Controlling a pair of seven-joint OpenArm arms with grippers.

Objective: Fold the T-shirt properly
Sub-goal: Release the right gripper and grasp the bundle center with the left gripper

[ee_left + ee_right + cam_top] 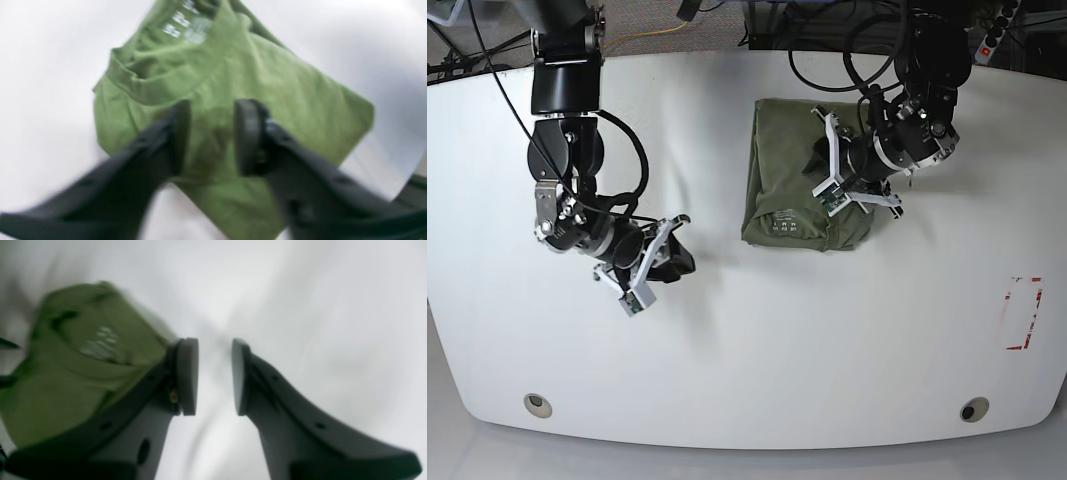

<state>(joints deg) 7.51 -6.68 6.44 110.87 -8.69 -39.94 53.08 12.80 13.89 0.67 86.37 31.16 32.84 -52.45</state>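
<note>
The olive-green T-shirt (789, 170) lies folded into a compact rectangle on the white table (747, 350), right of centre towards the back. Its collar and printed label face the front edge. My left gripper (825, 165) hovers over the shirt's right part, open and empty. In the left wrist view the gripper (210, 136) has its jaws apart above the fabric (283, 90), just below the collar. My right gripper (659, 262) is open and empty over bare table, well left of the shirt. In the right wrist view this gripper (215, 376) is over white table, with the shirt (83, 373) at the left.
A red-outlined rectangle (1024, 313) is marked near the table's right edge. Two round fittings (538, 404) (972, 409) sit near the front edge. Cables and a power strip (992, 30) lie beyond the back edge.
</note>
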